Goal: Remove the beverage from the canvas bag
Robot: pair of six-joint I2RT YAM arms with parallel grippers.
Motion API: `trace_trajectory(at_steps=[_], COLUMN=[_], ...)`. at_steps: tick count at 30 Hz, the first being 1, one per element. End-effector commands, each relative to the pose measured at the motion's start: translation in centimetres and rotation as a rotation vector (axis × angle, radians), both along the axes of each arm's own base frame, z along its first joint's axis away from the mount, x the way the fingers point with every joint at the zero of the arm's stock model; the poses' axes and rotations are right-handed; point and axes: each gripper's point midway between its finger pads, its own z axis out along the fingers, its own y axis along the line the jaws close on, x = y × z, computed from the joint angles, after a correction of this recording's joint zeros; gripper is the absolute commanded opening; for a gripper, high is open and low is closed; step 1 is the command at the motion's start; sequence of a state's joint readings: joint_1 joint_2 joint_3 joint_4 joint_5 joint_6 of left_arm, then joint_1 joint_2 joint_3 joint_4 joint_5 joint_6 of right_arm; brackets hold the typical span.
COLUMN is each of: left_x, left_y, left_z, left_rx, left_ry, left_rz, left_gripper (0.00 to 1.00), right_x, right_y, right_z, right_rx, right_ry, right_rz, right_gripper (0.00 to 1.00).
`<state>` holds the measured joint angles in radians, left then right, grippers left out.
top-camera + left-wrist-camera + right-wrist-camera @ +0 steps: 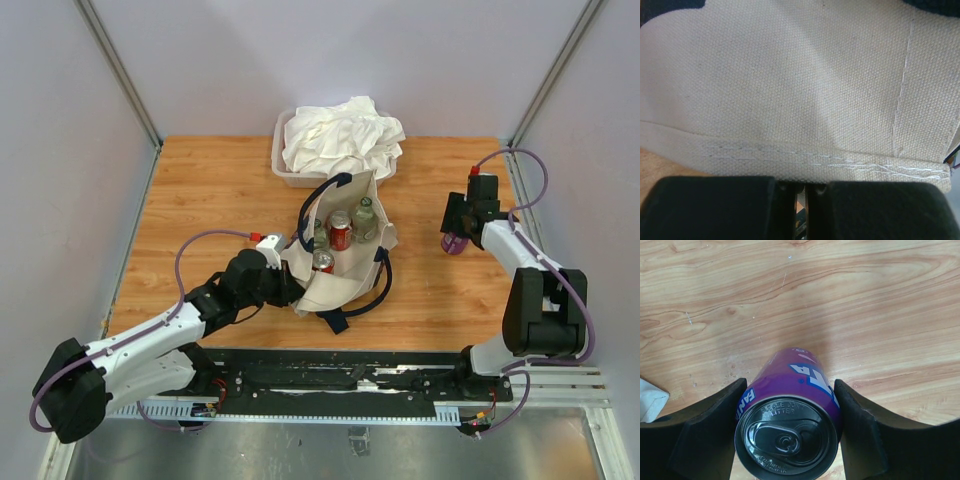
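The beige canvas bag lies open at mid table, navy strap handles splayed. Inside show a red can, a second can and two green bottles. My left gripper is at the bag's left rim. In the left wrist view canvas fills the frame, and the left gripper is shut on the stitched hem. To the bag's right, my right gripper is shut on a purple Fanta can. In the right wrist view the right gripper holds that can upright over bare wood.
A translucent tub heaped with white cloth stands just behind the bag. Grey walls close the table at left, right and back. A pale fabric corner shows at the left edge of the right wrist view.
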<state>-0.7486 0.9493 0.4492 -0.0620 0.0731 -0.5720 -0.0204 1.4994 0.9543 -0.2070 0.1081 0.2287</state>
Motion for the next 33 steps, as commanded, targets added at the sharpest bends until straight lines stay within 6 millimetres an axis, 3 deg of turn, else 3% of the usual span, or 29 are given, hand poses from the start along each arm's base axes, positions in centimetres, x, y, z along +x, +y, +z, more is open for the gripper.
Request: trace_trajectory(at_steps=[1, 5, 8, 13, 18, 22, 26, 28, 31, 33], left_x=[-0.7, -0.6, -0.7, -0.8, -0.8, -0.9, -1.0, -1.1, -1.1, -1.2], left_y=[2.0, 2.0, 2.0, 2.1, 2.1, 2.1, 2.1, 2.1, 2.2, 2.1], left_z=[-2.8, -2.9, -2.9, -3.0, -3.0, -3.0, -3.2, -3.2, -3.2, -3.2], left_rx=[0.125, 0.127, 0.127, 0.130, 0.133, 0.134, 0.136, 0.137, 0.136, 0.133], left_ry=[0.061, 0.060, 0.062, 0.060, 0.056, 0.058, 0.065, 0.065, 0.065, 0.066], left_rz=[0.026, 0.026, 0.022, 0.020, 0.016, 0.011, 0.008, 0.007, 0.006, 0.003], left_gripper=[0.08, 0.08, 0.08, 0.08, 0.08, 0.08, 0.08, 0.08, 0.08, 0.08], right_x=[1.8, 1.7, 1.6, 1.4, 0.9, 0.1, -1.3, -2.3, -3.5, -4.3], right_y=[-1.0, -1.0, -1.0, -1.1, -0.4, 2.3, 7.7, 11.0, 15.7, 19.0], right_z=[2.8, 2.2, 2.1, 2.8, 6.1, 12.4, 20.1, 22.8, 25.0, 25.2], right_rx=[-0.004, 0.003, 0.005, 0.006, -0.010, -0.045, -0.054, -0.046, -0.021, 0.004], right_ry=[-0.085, -0.072, -0.066, -0.075, -0.139, -0.261, -0.421, -0.476, -0.517, -0.519], right_rz=[-0.048, -0.054, -0.059, -0.068, -0.058, 0.023, 0.192, 0.294, 0.429, 0.522], right_gripper=[0.14, 0.39, 0.74, 0.99, 0.99, 0.99, 0.92, 0.88, 0.76, 0.60])
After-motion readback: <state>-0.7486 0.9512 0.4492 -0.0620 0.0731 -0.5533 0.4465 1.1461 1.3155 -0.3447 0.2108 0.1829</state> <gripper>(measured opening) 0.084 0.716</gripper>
